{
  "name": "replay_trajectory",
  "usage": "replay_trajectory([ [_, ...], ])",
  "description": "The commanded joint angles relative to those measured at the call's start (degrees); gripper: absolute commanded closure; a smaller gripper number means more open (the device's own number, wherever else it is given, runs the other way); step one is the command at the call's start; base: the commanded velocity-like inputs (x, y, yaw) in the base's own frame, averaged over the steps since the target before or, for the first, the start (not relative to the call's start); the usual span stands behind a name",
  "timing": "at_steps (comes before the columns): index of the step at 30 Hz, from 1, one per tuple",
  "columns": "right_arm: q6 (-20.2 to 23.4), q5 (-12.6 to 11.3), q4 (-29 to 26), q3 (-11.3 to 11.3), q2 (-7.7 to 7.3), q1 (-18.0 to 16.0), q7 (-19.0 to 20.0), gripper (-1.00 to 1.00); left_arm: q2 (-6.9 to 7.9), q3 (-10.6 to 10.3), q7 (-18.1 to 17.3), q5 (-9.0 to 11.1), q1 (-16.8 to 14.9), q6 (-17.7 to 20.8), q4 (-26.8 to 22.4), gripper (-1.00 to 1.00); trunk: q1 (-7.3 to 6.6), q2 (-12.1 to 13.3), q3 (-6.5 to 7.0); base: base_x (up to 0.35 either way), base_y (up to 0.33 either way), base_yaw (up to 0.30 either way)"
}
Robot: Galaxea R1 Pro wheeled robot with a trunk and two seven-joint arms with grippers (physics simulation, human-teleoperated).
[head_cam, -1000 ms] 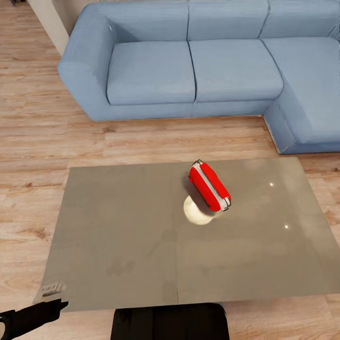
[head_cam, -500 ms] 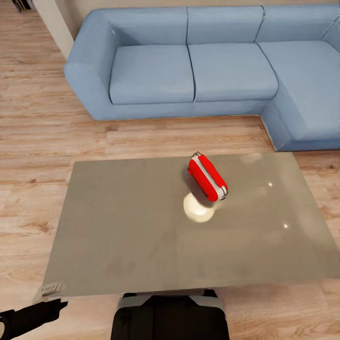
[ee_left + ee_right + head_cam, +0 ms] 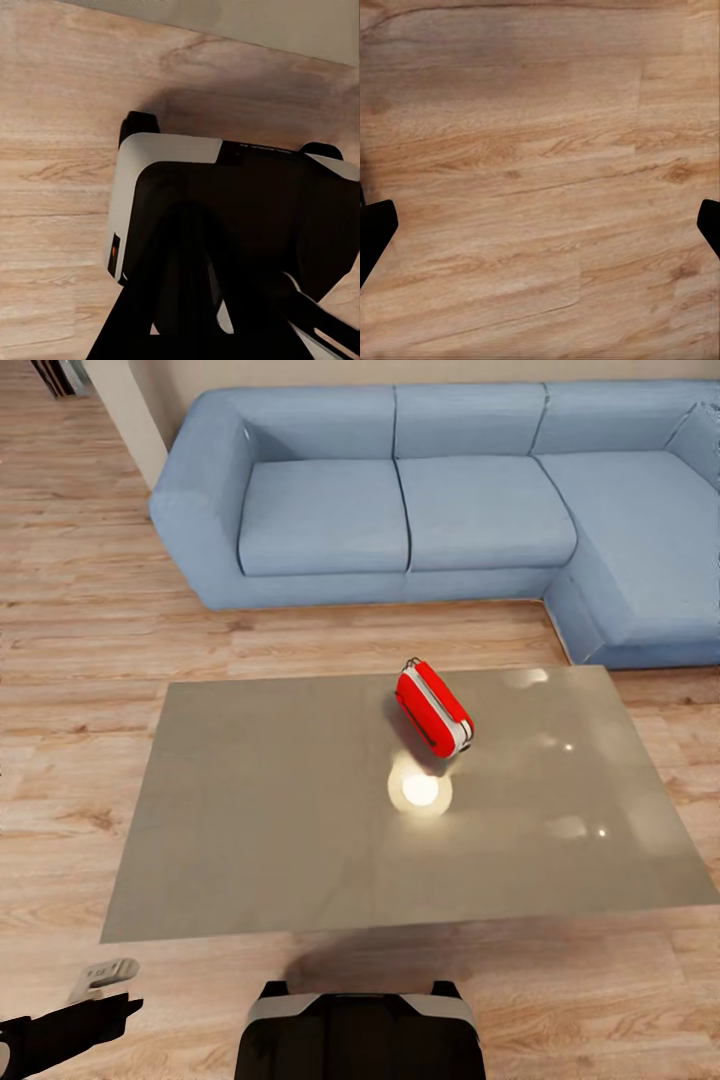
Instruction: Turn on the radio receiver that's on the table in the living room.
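The red radio receiver (image 3: 433,708), with its white band and thin wire handle, lies tilted on the far middle of the glossy grey-taupe table (image 3: 250,810). My left arm shows at the lower left of the head view. The black tips of the left gripper (image 3: 100,975) hang over the floor just short of the table's near left corner, far from the radio, and their state is unclear. In the right wrist view the right gripper (image 3: 540,225) is open above bare wooden floor, its black fingertips (image 3: 375,232) at the frame's sides with nothing between them.
A light-blue L-shaped sofa (image 3: 400,490) stands beyond the table and wraps round on the right. Wooden floor (image 3: 80,660) surrounds the table. My dark base (image 3: 360,1030) stands a little back from the near edge, and also appears as the base (image 3: 225,210) in the left wrist view. A lamp glare (image 3: 420,790) shines on the tabletop.
The whole view has shifted: the table and sofa now sit further off, and a strip of floor shows between my base and the table's near edge. The radio keeps its place on the table.
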Motion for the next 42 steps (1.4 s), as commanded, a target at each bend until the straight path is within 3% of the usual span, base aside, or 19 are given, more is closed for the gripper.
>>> replay_trajectory([
  [1, -0.1, 0.1, 0.1, -0.2, 0.02, 0.0, 0.0, -1.00, 0.00, 0.0, 0.0, 0.0, 0.0, 0.0, 0.0, 1.00, 0.00, 0.0, 0.09, -0.066, 0.000, 0.000],
  [8, -0.4, 0.2, 0.5, -0.6, 0.35, 0.0, 0.0, -1.00, -0.13, 0.0, 0.0, 0.0, 0.0, 0.0, 0.1, 1.00, 0.00, 0.0, 0.73, -0.013, 0.000, 0.000],
  [11, -0.6, 0.8, 3.7, -0.6, 0.82, 0.0, -0.6, -1.00, -0.35, 0.0, 0.1, 0.1, 0.0, -0.1, 1.1, 1.00, 0.00, 0.0, 1.01, 0.000, 0.000, 0.000],
  [15, -2.6, 5.5, 9.1, -0.7, 0.96, 0.0, -1.7, -1.00, -0.61, -0.1, 0.1, 0.1, 0.0, -1.2, 6.4, 1.00, 0.00, 0.0, 1.37, 0.000, 0.000, 0.000],
  [16, -3.4, 8.1, 12.8, -1.0, 0.99, 0.0, -3.6, -1.00, -0.76, -0.3, 0.0, 0.0, 0.0, -3.5, 10.3, 1.00, 0.00, 0.0, 1.46, 0.000, 0.000, 0.000],
  [18, -4.3, 10.8, 17.2, -1.5, 1.01, 0.1, -6.5, -1.00, -1.28, -0.5, -0.1, -0.4, 0.0, -6.3, 14.5, 1.00, 0.00, 0.0, 1.65, 0.000, 0.000, 0.000],
  [21, -6.3, 16.1, 25.9, -2.5, 1.01, 0.8, -14.7, -1.00, -3.99, -3.0, -0.3, -3.3, 0.0, -10.5, 23.2, 1.00, 0.00, 0.0, 1.92, 0.000, 0.000, 0.000],
  [22, -6.8, 18.2, 29.7, -2.7, 1.02, 1.7, -18.7, -1.00, -6.13, -4.7, -0.3, -5.8, 0.0, -11.6, 27.1, 1.00, 0.00, 0.0, 2.01, 0.000, 0.000, 0.000],
  [23, -6.9, 18.8, 30.8, -2.8, 1.02, 2.1, -19.9, -1.00, -6.89, -5.1, -0.3, -6.6, 0.0, -12.0, 28.3, 1.00, 0.00, 0.0, 2.10, 0.000, 0.000, 0.000],
  [26, -7.2, 20.6, 37.7, -2.9, 0.93, 4.7, -26.4, -1.00, -11.07, -6.3, -0.3, -12.0, 0.0, -15.0, 33.9, 1.00, 0.00, 0.0, 2.38, 0.000, 0.000, 0.000],
  [29, -7.2, 21.3, 45.8, -3.0, 0.77, 7.1, -33.6, -1.00, -14.85, -6.7, -0.2, -15.9, 0.0, -18.6, 39.5, 1.00, 0.00, 0.0, 2.65, 0.000, 0.000, 0.000],
  [32, -7.3, 22.6, 50.2, -3.0, 0.61, 8.3, -37.3, -1.00, -16.38, -6.7, -0.2, -16.6, 0.0, -20.6, 43.2, 1.00, 0.00, 0.0, 2.92, 0.000, 0.000, 0.000],
  [35, -7.3, 26.0, 56.5, -3.0, 0.61, 9.5, -44.3, -1.00, -18.01, -6.8, -0.2, -16.9, 0.0, -25.4, 48.8, 1.00, 0.00, 0.0, 3.20, 0.000, 0.000, 0.000],
  [40, -7.2, 29.1, 66.1, -2.9, 0.51, 11.5, -54.9, -1.00, -20.67, -6.9, -0.2, -17.6, 0.0, -29.1, 55.3, 1.00, 0.00, 0.0, 3.66, 0.000, 0.000, 0.000],
  [42, -7.2, 30.0, 68.5, -2.9, 0.63, 12.4, -57.3, -1.00, -21.63, -6.9, -0.2, -18.7, 0.0, -30.6, 56.7, 1.00, 0.00, 0.0, 3.84, 0.000, 0.000, 0.000],
])
